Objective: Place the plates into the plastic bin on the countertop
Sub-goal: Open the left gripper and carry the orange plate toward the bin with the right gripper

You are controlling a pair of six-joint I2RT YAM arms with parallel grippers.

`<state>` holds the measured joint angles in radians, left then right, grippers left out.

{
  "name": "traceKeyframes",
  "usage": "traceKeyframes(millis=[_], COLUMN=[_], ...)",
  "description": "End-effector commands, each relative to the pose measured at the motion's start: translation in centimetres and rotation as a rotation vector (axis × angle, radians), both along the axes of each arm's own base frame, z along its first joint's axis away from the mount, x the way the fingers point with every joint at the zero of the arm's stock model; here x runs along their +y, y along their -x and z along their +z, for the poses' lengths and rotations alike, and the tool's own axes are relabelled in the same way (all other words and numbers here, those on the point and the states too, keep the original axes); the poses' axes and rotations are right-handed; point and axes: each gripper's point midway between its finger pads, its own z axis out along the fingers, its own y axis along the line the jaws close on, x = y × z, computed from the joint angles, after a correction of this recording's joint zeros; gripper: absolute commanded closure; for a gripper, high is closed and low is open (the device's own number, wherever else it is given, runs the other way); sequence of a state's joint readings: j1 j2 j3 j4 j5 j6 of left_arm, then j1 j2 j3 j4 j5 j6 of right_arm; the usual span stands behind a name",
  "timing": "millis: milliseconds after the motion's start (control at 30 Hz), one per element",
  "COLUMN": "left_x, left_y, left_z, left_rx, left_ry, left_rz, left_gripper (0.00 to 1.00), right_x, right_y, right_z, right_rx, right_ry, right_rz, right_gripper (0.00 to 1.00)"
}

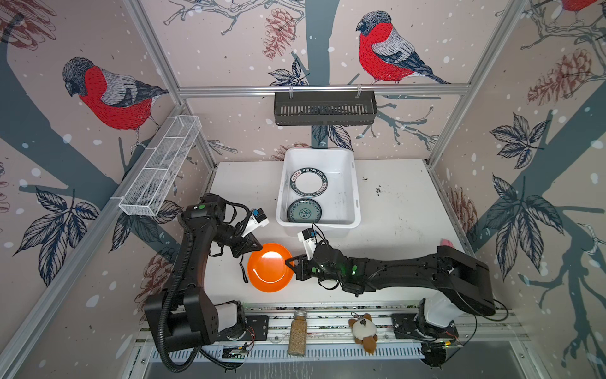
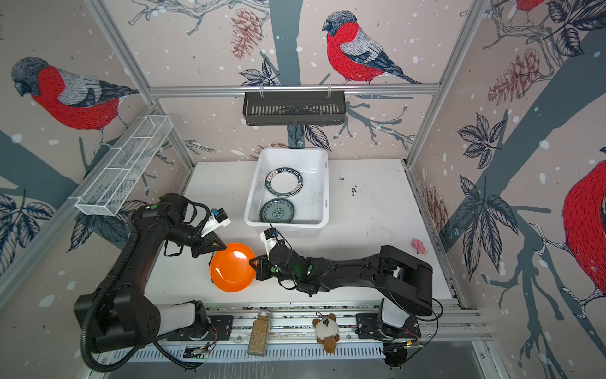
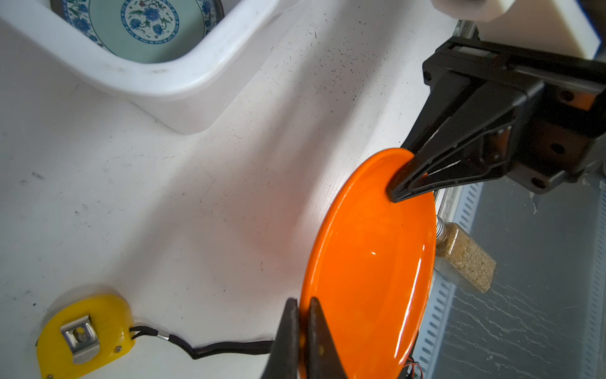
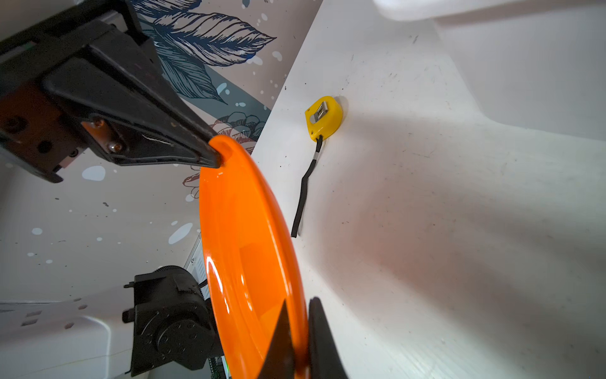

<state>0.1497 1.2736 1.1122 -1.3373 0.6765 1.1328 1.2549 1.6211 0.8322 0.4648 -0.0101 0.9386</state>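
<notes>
While both arms meet over the front of the surface (image 1: 400, 213), the orange plate (image 1: 270, 267) is carried between them, concave face up and close to level in both top views (image 2: 233, 267). The left fingers (image 1: 257, 244) pinch the plate's rim on its far-left side; the left wrist view shows the two black tips (image 3: 293, 315) pressed onto either face of the rim. The right fingers (image 1: 290, 262) pinch the rim on the plate's right side, roughly opposite; the right wrist view shows the rim clamped between those tips (image 4: 316, 315), with the left fingers (image 4: 210, 156) gripping the far edge. The plate sits in front of the near short wall of the plastic bin (image 1: 341, 197) and apart from it. Inside the bin lie two plates flat on the floor: a white lettered plate (image 1: 309, 182) toward the back and a teal floral plate (image 1: 304, 211) against the near wall, also visible in the left wrist view (image 3: 144, 29). A yellow tape measure (image 3: 85, 331) with a black strap lies on the surface beside the held plate (image 4: 323, 115). A jar (image 1: 298, 334) of grains and a plush toy (image 1: 364, 331) rest on the front rail.
</notes>
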Motion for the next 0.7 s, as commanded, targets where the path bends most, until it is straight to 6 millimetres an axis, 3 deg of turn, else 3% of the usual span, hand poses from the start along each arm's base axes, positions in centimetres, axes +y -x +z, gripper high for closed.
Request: traceKeyframes(millis=[0, 133, 467, 667], left_x=[-0.8, -0.8, -0.8, -0.7], left_y=[0.9, 0.9, 0.5, -0.4], left_z=[1.1, 1.2, 1.9, 2.9], left_rx=[0.015, 0.005, -0.044, -0.078], left_ry=[0.056, 0.049, 0.052, 0.053], left_rz=[-0.008, -0.006, 0.009, 0.034], left_gripper=[1.0, 0.99, 0.4, 0.17], right_x=[0.3, 0.3, -0.1, -1.6], right_y=[-0.3, -0.3, -0.5, -1.4], right_z=[0.9, 1.2, 2.4, 3.4], right_rx=[-0.007, -0.01, -0.026, -0.047], right_ry=[-0.034, -0.041, -0.056, -0.04], right_rz=[-0.009, -0.007, -0.012, -0.039], right_gripper=[0.96, 0.96, 0.97, 0.97])
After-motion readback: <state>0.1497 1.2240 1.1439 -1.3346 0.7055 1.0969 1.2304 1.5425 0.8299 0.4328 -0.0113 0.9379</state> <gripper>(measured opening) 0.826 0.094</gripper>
